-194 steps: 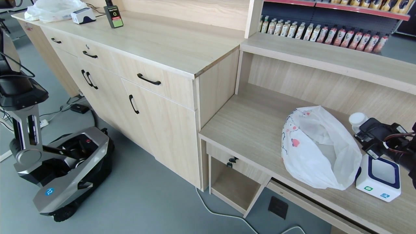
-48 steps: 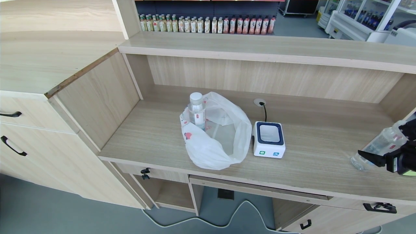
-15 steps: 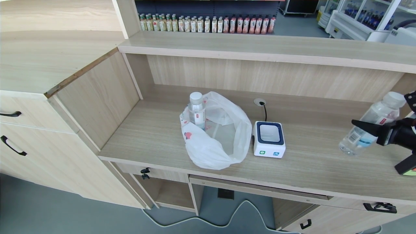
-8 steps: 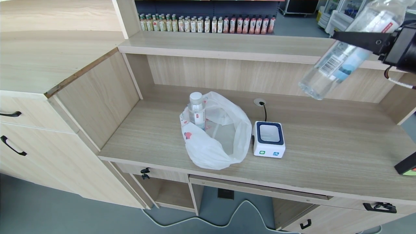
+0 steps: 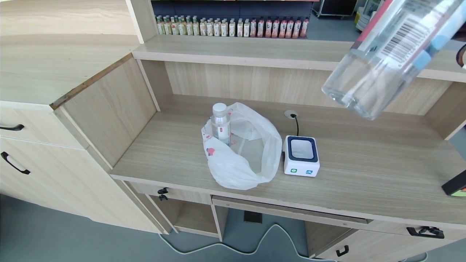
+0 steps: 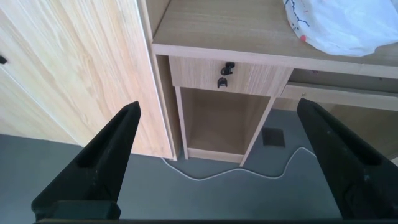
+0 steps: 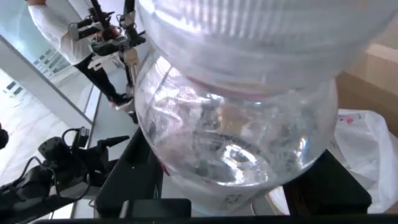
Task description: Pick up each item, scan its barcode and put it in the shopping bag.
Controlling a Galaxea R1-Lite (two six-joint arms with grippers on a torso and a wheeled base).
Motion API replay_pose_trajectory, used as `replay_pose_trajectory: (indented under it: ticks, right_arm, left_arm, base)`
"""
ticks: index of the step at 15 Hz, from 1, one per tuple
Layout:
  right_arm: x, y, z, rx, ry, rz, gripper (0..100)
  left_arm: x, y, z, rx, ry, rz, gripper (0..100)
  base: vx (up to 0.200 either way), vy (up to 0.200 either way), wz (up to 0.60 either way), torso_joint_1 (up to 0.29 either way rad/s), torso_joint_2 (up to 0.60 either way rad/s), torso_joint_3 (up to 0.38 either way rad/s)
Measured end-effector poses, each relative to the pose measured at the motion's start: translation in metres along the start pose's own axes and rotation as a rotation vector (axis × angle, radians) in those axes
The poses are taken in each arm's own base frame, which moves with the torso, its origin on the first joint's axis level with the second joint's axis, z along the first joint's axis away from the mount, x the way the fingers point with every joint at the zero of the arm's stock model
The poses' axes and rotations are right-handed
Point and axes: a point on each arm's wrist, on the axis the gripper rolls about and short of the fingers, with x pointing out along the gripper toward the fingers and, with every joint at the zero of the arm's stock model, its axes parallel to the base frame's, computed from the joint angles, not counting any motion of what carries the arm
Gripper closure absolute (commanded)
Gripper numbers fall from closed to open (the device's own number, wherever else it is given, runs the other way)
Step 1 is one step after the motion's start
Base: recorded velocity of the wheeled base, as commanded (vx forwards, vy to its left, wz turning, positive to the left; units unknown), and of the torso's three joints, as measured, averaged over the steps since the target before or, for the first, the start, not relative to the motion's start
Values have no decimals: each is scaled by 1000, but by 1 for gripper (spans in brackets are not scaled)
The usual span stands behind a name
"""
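Note:
A clear water bottle [image 5: 386, 54] hangs tilted high over the counter's right side, close to the head camera, with its barcode label facing me. My right gripper is shut on it; in the right wrist view the bottle [image 7: 236, 124] sits between the dark fingers [image 7: 134, 180]. The white shopping bag [image 5: 240, 156] stands open mid-counter with another capped bottle [image 5: 220, 123] upright inside. The white scanner [image 5: 301, 155] with a dark-rimmed window sits just right of the bag. My left gripper [image 6: 217, 155] is open and empty, low in front of the counter's drawer [image 6: 230, 71].
A wooden upper shelf [image 5: 291, 54] overhangs the counter's back. A dark device [image 5: 455, 187] lies at the counter's right edge. A cable hole [image 5: 291, 114] sits behind the scanner. Rows of drink bottles [image 5: 233, 27] stand far behind. A taller cabinet wall [image 5: 109, 109] bounds the left.
The right gripper has lifted the bottle from low at the counter's right end up and closer to the head camera. Much earlier, the head view swung from the left cabinets to this counter.

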Motion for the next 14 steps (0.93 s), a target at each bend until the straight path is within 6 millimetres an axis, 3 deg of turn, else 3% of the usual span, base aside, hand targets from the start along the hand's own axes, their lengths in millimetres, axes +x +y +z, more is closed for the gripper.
replay_pose_trajectory:
  ticks: [6,14]
  right_arm:
    - [-5,30,4,-3,5,123,100]
    - [-19,42,0,-6,63,138,100]
  left_arm:
    - [0,0,0,0,0,0,0]
    - [0,0,0,0,0,0,0]
  base:
    - [0,0,0,0,0,0]
    - [0,0,0,0,0,0]
